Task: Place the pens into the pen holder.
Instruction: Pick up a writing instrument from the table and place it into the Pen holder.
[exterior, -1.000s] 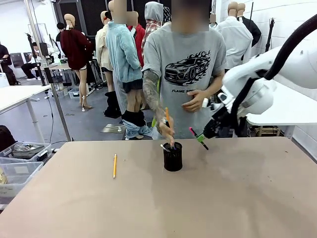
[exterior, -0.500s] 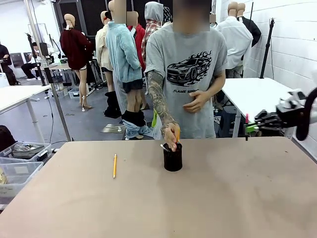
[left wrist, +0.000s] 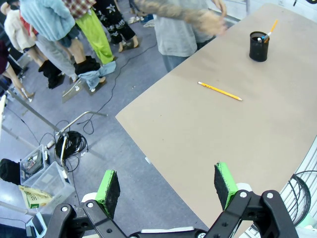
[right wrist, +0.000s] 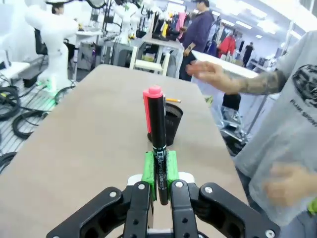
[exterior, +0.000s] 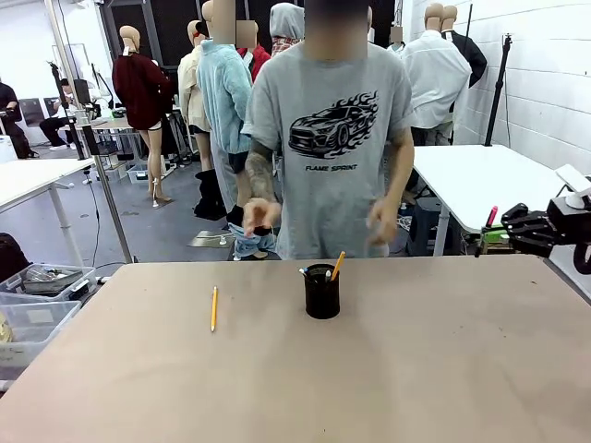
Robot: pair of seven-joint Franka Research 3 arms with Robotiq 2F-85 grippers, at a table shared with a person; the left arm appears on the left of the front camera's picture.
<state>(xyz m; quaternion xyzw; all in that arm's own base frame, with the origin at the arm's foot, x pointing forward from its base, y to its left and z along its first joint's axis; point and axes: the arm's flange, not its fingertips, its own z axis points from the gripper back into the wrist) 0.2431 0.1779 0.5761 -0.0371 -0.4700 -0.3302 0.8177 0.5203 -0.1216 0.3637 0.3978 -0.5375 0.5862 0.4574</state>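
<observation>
Right wrist view first: the right end effector (right wrist: 158, 171) is clenched on the dark pen (right wrist: 157, 134). Its green pads press the lower barrel, so the red cap stands up and points toward the pen holder (right wrist: 171, 121). I judge that this grip keeps the pen in line for a drop into the cup. In the front view this end effector is well to the right of the pen holder, past the table (exterior: 443, 369) edge, so a long reach remains.

The left end effector (left wrist: 166, 186) is released, its pads wide apart with nothing between them, far from the pen holder, perhaps waiting for its turn.

One yellow pencil (exterior: 213, 308) lies flat on the table, left of the pen holder and apart from it; it is not yet placed. The pen holder stands upright, and an orange pencil (exterior: 338, 266) leans on its rim because it is longer than the cup. Behind the pen holder, the person's hands (exterior: 259, 217) are lifted and blurred.
</observation>
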